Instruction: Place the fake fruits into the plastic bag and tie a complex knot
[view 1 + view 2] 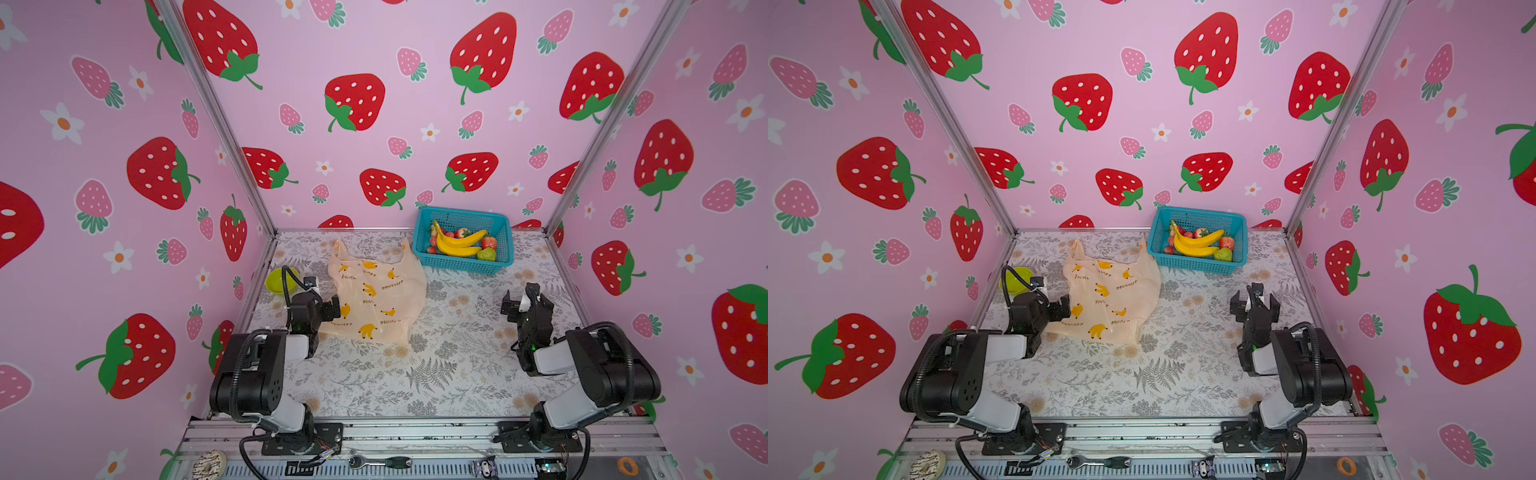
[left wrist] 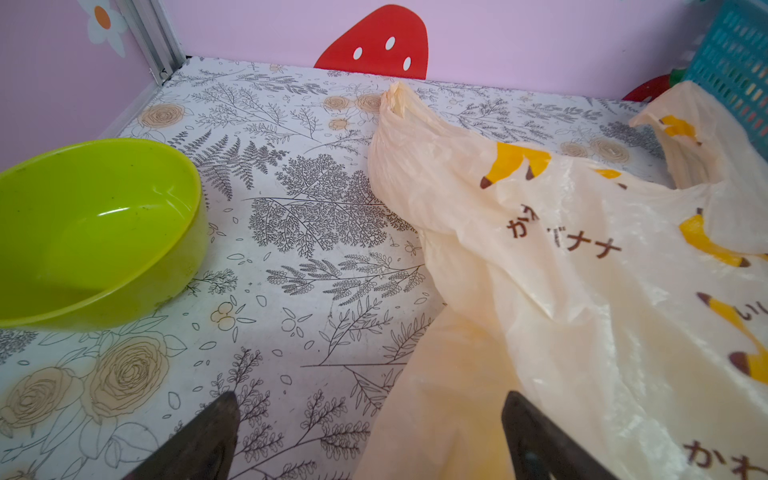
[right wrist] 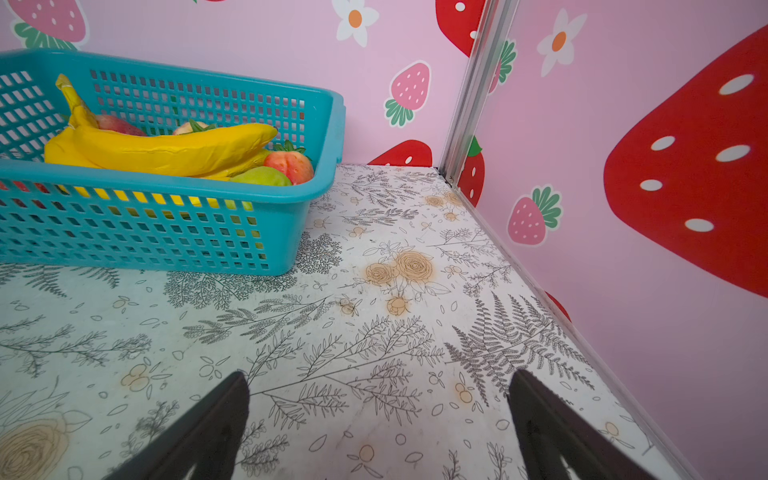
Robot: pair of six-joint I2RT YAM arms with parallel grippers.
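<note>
The plastic bag (image 1: 378, 299) (image 1: 1113, 299) (image 2: 582, 291) lies flat on the floral table left of centre, peach with banana prints. Its two handle strips (image 2: 399, 99) lie apart and loose, and no knot is in view. The fake fruits sit in a blue mesh basket (image 1: 461, 266) (image 3: 145, 232) at the back: yellow bananas (image 1: 459, 243) (image 3: 166, 149), strawberries (image 1: 489, 242) (image 3: 291, 166) and a green fruit (image 1: 486, 254) (image 3: 259, 178). My left gripper (image 1: 334, 309) (image 2: 370, 397) is open at the bag's near left edge, which lies below its fingers. My right gripper (image 1: 519, 297) (image 3: 380, 374) is open over bare table in front of the basket.
A lime-green bowl (image 1: 279, 280) (image 2: 95, 232) stands by the left wall, just behind my left arm. Pink strawberry-print walls close in the table on three sides. On the front rail lie a ratchet tool (image 1: 380, 461) and a toy doughnut (image 1: 210, 463).
</note>
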